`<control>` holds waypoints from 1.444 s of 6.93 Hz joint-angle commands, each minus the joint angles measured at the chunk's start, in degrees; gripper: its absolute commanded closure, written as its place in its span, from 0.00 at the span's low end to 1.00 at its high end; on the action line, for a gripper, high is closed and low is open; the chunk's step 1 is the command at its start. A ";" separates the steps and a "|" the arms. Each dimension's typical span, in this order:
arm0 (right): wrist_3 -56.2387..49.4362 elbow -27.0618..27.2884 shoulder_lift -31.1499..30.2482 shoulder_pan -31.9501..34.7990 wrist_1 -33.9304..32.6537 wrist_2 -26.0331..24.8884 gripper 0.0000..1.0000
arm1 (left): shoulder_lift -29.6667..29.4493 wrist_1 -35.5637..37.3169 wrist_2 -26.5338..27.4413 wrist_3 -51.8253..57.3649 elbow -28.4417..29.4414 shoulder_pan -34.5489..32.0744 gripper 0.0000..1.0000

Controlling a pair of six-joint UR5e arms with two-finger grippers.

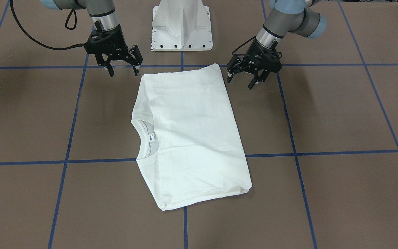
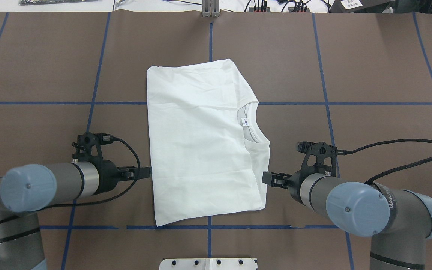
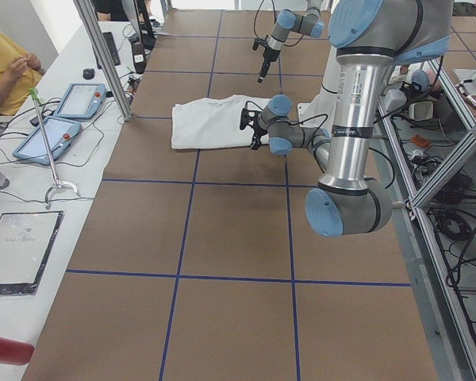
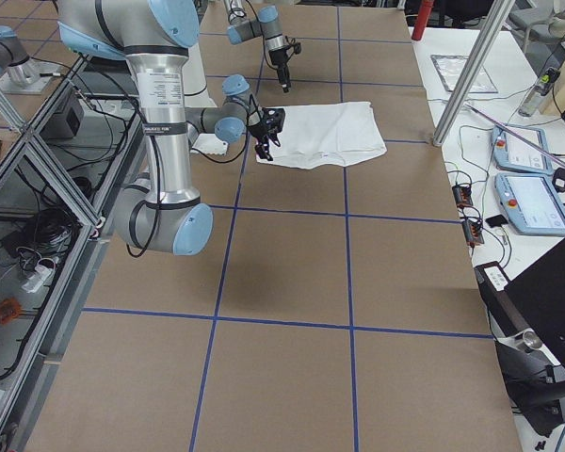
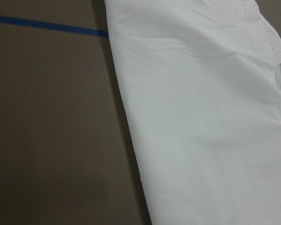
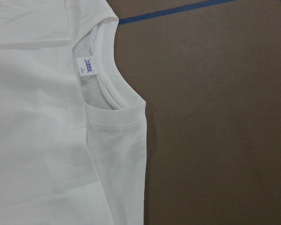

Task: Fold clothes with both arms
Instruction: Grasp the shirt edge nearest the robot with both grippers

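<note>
The white T-shirt [image 1: 192,138] lies folded into a rough rectangle on the brown table, its ribbed collar [image 2: 255,123] and small blue-printed label [image 6: 89,65] facing my right side. Printed text shows on the label. My left gripper [image 1: 240,82] hovers open just beside the shirt's near corner on my left, holding nothing. My right gripper [image 1: 123,73] hangs open beside the near corner on my right, also free of the cloth. From overhead the left gripper [image 2: 146,172] and right gripper [image 2: 267,177] flank the shirt's [image 2: 201,142] near end. Both wrist views show only cloth [image 5: 201,117] and table.
The white pedestal base [image 1: 181,27] stands just behind the shirt. Blue tape lines [image 2: 51,102] grid the table. A side bench with tablets [image 3: 63,119] and a seated person [image 3: 4,67] runs along the far edge, behind an aluminium post [image 3: 103,55].
</note>
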 commanded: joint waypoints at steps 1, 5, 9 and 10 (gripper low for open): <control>0.27 -0.19 0.02 -0.01 0.03 -0.06 0.00 | -2.86 9.99 3.71 -3.14 -1.26 5.73 0.00; 0.27 -0.37 0.02 0.08 -0.06 -0.14 0.00 | -6.46 16.59 6.45 -9.65 -1.18 10.40 0.56; 0.27 -0.46 0.02 0.08 -0.06 -0.06 0.00 | -6.65 19.51 6.45 -9.66 -1.09 12.52 0.53; 0.18 -0.37 0.02 0.08 -0.06 -0.06 0.00 | -6.82 19.52 6.45 -9.66 -1.09 12.96 0.53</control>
